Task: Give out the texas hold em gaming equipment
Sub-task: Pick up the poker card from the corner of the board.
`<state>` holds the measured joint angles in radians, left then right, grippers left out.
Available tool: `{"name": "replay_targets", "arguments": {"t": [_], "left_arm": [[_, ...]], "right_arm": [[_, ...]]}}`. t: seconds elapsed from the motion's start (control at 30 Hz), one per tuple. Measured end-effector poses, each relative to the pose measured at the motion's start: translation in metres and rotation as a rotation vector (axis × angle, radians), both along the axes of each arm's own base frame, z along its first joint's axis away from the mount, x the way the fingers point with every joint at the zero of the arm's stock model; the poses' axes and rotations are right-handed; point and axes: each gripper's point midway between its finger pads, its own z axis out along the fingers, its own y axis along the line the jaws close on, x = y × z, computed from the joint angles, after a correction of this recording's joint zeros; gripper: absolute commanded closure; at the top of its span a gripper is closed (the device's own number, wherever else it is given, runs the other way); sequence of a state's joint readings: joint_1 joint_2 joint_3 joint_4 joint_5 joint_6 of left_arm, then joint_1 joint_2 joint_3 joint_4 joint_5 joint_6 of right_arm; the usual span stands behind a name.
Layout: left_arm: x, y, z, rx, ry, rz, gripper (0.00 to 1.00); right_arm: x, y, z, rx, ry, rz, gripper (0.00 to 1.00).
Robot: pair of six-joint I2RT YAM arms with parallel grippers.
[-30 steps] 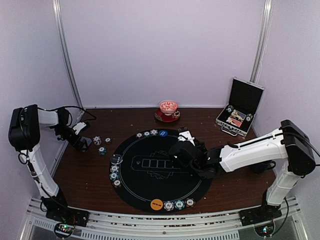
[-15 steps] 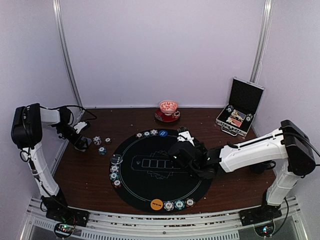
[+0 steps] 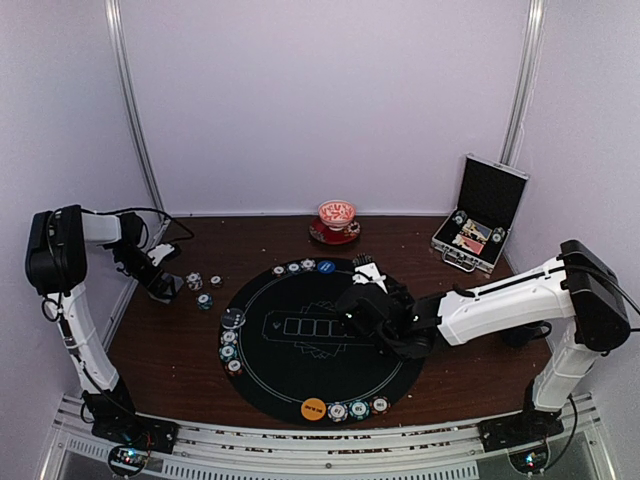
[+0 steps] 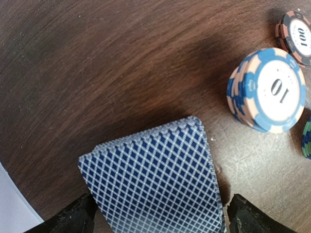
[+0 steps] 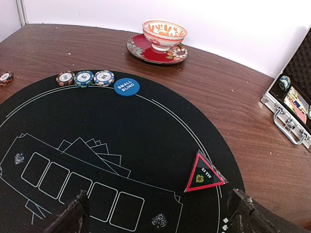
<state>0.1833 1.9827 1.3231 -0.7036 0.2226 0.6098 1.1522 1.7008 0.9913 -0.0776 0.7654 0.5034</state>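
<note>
Your left claw (image 4: pixel 156 213) straddles the blue diamond-backed card deck (image 4: pixel 150 174) on the brown surface (image 4: pixel 97 58) left of the round black mat (image 5: pixel 146 136), grip unclear; your right claw (image 5: pixel 158 194) hangs open above it.

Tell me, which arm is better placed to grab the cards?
Left. The left gripper, open, sits either side of the cards; the right gripper hangs open over the mat, far from them.

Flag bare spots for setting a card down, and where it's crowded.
Free: centre of the mat, between the Small Blind button and the All-In triangle; table between the mat and the case. Crowded: rim chips on the mat's left edge, loose chips beside the card deck.
</note>
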Motion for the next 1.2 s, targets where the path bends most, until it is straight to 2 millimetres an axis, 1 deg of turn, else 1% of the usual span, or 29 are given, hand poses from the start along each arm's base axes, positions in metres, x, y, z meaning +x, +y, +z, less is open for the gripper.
{"name": "replay_targets", "arguments": {"t": [0.13,0.27,0.4,0.6,0.67,0.7,0.77,0.9,1.2], "left_arm": [[0.0004,-0.0020,-0.0019,0.042,0.009,0.003,0.02],[0.0001,-0.0045,-0.0029,0.066,0.018,0.018,0.06],[-0.0005,-0.0053,-0.0031,0.070,0.024,0.029,0.14],[-0.0001,-0.0062,-0.0031,0.071,0.024,0.033,0.23],[0.0001,-0.0062,-0.0031,0.071,0.023,0.034,0.26],[0.0001,-0.0063,-0.0031,0.071,0.023,0.034,0.30],[-0.0003,-0.0066,-0.0031,0.069,0.025,0.034,0.35],[-0.0001,-0.0072,-0.0019,0.070,0.023,0.034,0.42],[0.0002,-0.0066,-0.0013,0.077,0.021,0.038,0.44]], "right_arm": [[-0.0016,0.0012,0.0001,-0.002,-0.001,0.005,0.00],[-0.0028,0.0022,0.0001,-0.003,-0.001,0.009,0.00],[-0.0029,0.0024,0.0003,-0.003,-0.002,0.009,0.00],[-0.0040,0.0033,0.0003,-0.003,-0.002,0.012,0.00],[-0.0049,0.0041,0.0003,-0.003,-0.002,0.015,0.00],[-0.0049,0.0041,0.0003,-0.003,-0.002,0.015,0.00],[-0.0051,0.0043,0.0003,-0.004,-0.002,0.015,0.00],[-0.0052,0.0043,0.0004,-0.004,-0.002,0.016,0.00],[-0.0057,0.0049,0.0008,-0.005,-0.004,0.017,0.00]]}}
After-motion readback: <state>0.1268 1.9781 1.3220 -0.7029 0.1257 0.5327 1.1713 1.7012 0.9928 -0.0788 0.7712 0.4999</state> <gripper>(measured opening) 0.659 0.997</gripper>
